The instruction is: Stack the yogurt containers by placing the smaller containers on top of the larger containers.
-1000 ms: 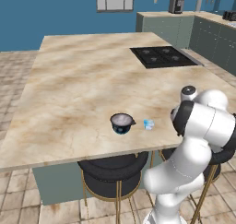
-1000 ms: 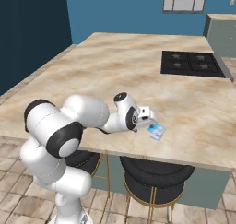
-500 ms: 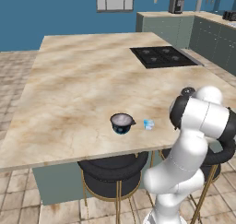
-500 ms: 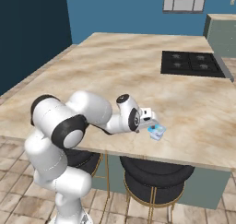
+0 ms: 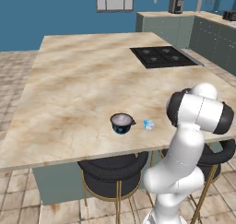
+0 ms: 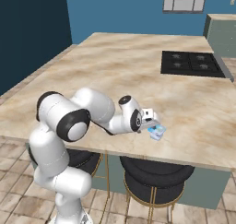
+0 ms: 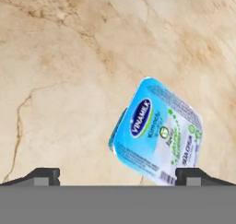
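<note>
Pale-blue small yogurt cup (image 7: pixel 156 133) near the front edge of the marble counter (image 5: pixel 83 94), just right of the dark larger cup (image 5: pixel 122 123), not touching. Gripper (image 7: pixel 117 174) above it, wide open, holding nothing. Cup off-centre, toward one fingertip (image 7: pixel 191 174). Risk: closing now probably pushes or tips the cup, maybe off the near edge.
</note>
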